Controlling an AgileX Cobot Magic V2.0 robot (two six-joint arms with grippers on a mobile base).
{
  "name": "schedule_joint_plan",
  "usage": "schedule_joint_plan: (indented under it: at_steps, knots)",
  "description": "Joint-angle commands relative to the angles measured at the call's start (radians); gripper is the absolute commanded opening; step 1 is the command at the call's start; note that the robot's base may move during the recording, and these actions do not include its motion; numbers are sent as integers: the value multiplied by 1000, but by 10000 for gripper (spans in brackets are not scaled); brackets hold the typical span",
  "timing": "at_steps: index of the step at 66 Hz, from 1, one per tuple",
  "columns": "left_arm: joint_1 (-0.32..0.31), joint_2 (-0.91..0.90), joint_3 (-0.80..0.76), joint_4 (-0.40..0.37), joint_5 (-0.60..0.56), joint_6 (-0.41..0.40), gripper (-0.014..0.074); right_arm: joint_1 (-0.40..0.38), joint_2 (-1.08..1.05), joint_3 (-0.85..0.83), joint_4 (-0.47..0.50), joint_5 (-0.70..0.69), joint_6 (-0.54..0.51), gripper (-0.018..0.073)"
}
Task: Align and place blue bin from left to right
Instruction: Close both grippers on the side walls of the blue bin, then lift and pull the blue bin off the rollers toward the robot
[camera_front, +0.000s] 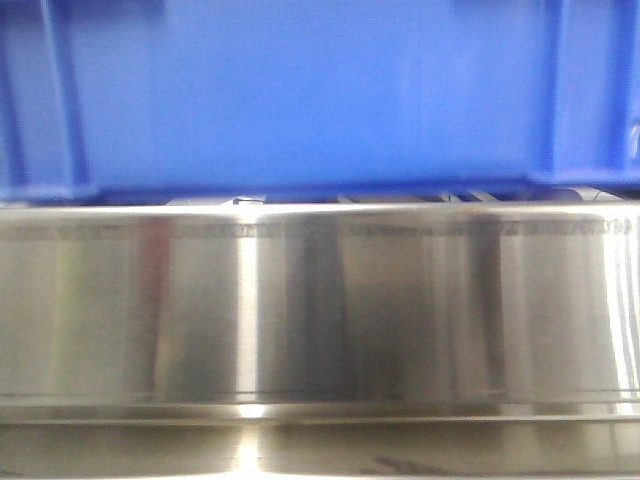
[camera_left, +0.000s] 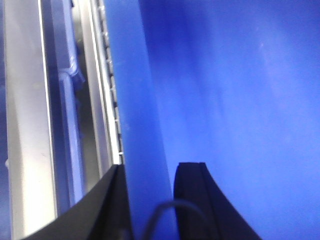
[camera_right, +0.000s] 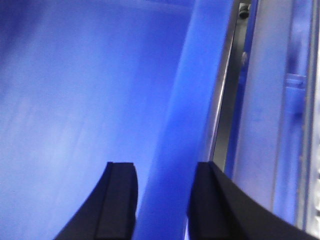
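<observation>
blue bin (camera_front: 300, 90): fills upper frame, long axis left-right, at rear of steel bench (camera_front: 320, 300).
left tool (camera_left: 152, 172): straddles bin wall, pinching it.
right tool (camera_right: 164, 170): likewise pinching a wall.
nearer arm: neither, both on it.

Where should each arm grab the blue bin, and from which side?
Grip the blue bin by the thick rim of its left and right walls, from above, one finger inside, one outside. Its sides are wide and smooth; the rim fits the jaws, as the left gripper and right gripper show.
</observation>
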Motion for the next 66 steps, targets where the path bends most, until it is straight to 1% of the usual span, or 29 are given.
schedule_joint_plan:
  at_steps: [1, 17, 30, 43, 66]
  knots:
    - [-4, -73, -15, -23, -45, 6, -111, -4, -60, -10, -27, -47, 14, -69]
    - [-10, -131, -111, -23, -45, 6, -111, -4, -159, -10, -27, -84, 14, -69]
    - [-32, -155, -201, -23, -32, 6, -111, -4, -219, -10, -27, -134, 14, -69]
    - [-38, -153, -208, -23, -2, 6, -111, -4, -229, -10, -27, -159, 14, -69]
    - [-38, -153, -208, -17, -2, 6, -111, -4, -229, -10, -27, -166, 14, -69]
